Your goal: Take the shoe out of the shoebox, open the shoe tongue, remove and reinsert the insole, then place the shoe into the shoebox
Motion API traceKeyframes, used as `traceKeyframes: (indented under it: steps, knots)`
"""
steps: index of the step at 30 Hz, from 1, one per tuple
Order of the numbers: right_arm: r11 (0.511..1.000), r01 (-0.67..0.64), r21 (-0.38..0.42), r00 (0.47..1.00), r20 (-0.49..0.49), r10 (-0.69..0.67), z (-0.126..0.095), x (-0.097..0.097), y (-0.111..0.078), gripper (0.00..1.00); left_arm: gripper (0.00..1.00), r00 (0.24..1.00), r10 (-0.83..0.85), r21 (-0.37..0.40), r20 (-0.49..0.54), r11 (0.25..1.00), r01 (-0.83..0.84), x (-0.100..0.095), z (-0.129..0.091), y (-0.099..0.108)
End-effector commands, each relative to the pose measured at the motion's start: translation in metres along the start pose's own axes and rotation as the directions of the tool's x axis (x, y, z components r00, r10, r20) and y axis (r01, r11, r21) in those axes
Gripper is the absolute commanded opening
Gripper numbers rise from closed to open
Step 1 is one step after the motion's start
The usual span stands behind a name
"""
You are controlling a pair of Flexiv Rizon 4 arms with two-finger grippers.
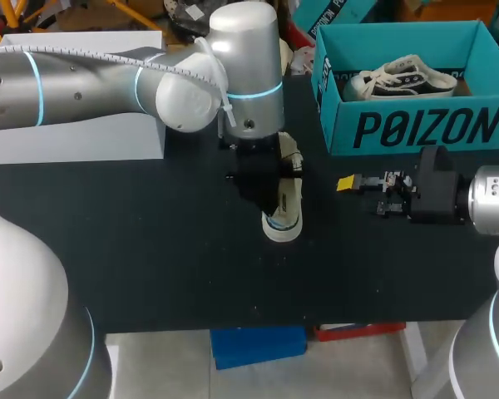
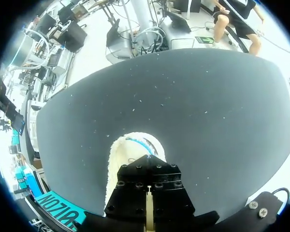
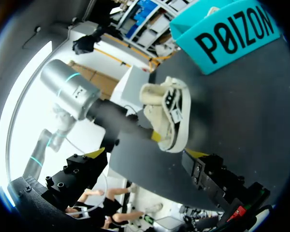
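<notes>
- Your left gripper is in the middle of the head view, over the cream shoe. Its fingers are pressed narrow and seem to pinch the shoe's edge, though the grip point is mostly hidden.
- The shoe is on the black table, below and left of the teal shoebox in the upper right.
- Your right gripper sits right of centre, its fingers spread wide and holding nothing.
- A black-and-white shoe lies in the shoebox.

The cream shoe stands near the open teal shoebox.
</notes>
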State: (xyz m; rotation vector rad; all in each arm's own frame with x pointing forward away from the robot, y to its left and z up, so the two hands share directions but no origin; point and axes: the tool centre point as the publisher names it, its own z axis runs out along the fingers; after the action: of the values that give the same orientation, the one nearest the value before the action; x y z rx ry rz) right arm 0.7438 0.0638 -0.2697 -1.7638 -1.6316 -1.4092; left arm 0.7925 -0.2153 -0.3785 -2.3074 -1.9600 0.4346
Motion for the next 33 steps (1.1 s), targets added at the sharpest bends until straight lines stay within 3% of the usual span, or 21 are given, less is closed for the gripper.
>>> traceKeyframes:
  steps: [1,7,15,29,33]
  knots:
    - [1.000,-0.001,0.002,1.000,0.002,0.001,0.001,0.001,0.001,1.00,0.00,1.000,-0.005,0.008,0.005,1.000,0.005,0.004,0.013,0.001]
    - [1.000,-0.001,0.002,1.000,0.002,0.001,0.001,0.001,0.001,1.00,0.00,1.000,0.003,0.018,0.009,1.000,-0.003,-0.003,0.020,0.004]
    - [1.000,-0.001,0.002,1.000,0.002,0.001,0.001,0.001,0.001,1.00,0.00,1.000,0.015,0.010,0.009,1.000,-0.015,-0.007,0.015,0.009]
    - [1.000,-0.001,0.002,1.000,0.002,0.001,0.001,0.001,0.001,1.00,0.00,1.000,0.014,-0.016,-0.001,1.000,-0.014,-0.017,0.037,0.022]
    - [1.000,-0.001,0.002,1.000,0.002,0.001,0.001,0.001,0.001,1.00,0.00,1.000,0.014,-0.007,0.016,1.000,-0.014,-0.020,0.033,0.021]
